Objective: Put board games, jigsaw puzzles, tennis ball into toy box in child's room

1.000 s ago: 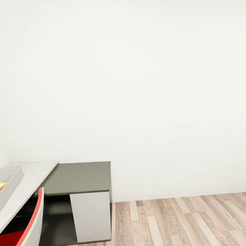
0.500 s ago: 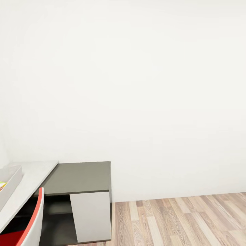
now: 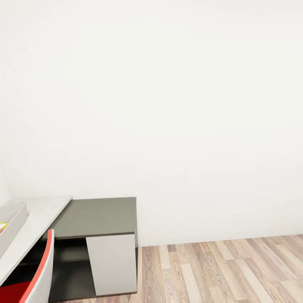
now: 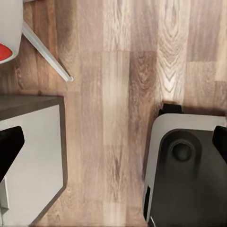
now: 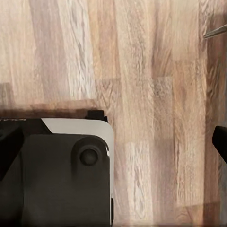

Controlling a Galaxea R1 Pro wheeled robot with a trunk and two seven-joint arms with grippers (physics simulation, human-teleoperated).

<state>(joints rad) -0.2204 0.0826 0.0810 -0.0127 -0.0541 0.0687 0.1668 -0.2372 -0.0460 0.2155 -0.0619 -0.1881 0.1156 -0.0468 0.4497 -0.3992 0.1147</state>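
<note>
Head view puts the toy box (image 3: 11, 222), a shallow grey tray, at the far left edge on the pale grey table (image 3: 35, 223), with a sliver of yellow and green print showing inside it; what that sliver belongs to cannot be told. Beside the pale top runs the lower dark grey section (image 3: 99, 216), closed in front by a white panel (image 3: 112, 263) only on the right, open on the left. A red and white chair (image 3: 37, 277) stands in the near left corner, its back in front of the table's edge. Behind everything rises a plain white wall (image 3: 181, 109), and a wood plank floor (image 3: 219, 269) spreads to the right. On the left wrist view, the left gripper (image 4: 113, 142) hangs over the planks with its dark fingertips spread wide at the two sides, nothing between them; the robot's base (image 4: 189, 175) lies below. On the right wrist view, the right gripper (image 5: 113, 142) is likewise spread wide and empty above the floor.
</note>
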